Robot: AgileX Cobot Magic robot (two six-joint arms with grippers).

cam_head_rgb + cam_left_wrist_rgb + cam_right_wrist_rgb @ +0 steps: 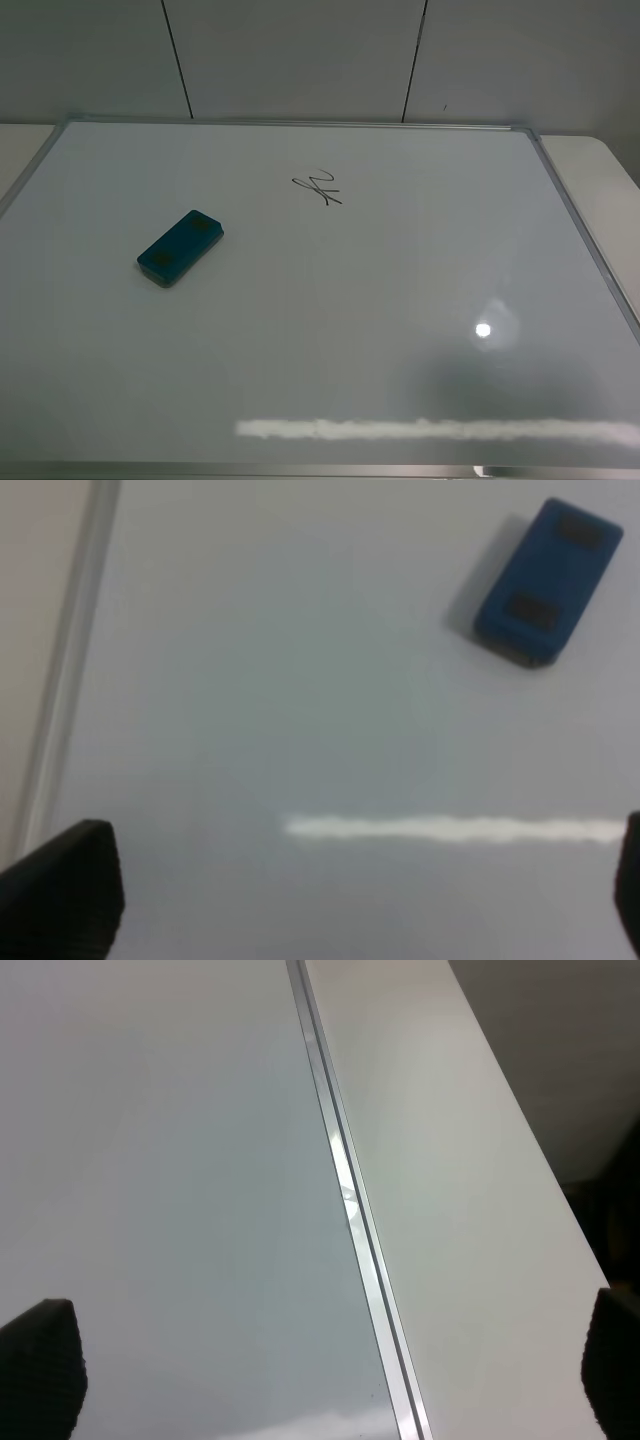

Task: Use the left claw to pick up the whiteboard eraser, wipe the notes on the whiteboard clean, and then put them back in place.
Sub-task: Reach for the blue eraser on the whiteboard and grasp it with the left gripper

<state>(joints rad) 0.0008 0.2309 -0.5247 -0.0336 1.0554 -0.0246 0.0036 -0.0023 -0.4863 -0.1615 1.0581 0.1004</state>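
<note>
While the left pincer point(345, 895) hangs spread wide and empty above the whiteboard point(400, 300), the whiteboard eraser point(180, 247) lies flat on the board's left half, well apart from it and skewed to its jaws. Closing without turning the wrist would likely catch a corner, and the block could spin or skid on the glossy surface. Descending too far risks jamming the board. The notes point(318, 188) stand unwiped nearby. The right pincer point(325, 1370), likewise spread and empty, hovers over the frame point(350, 1210).
</note>
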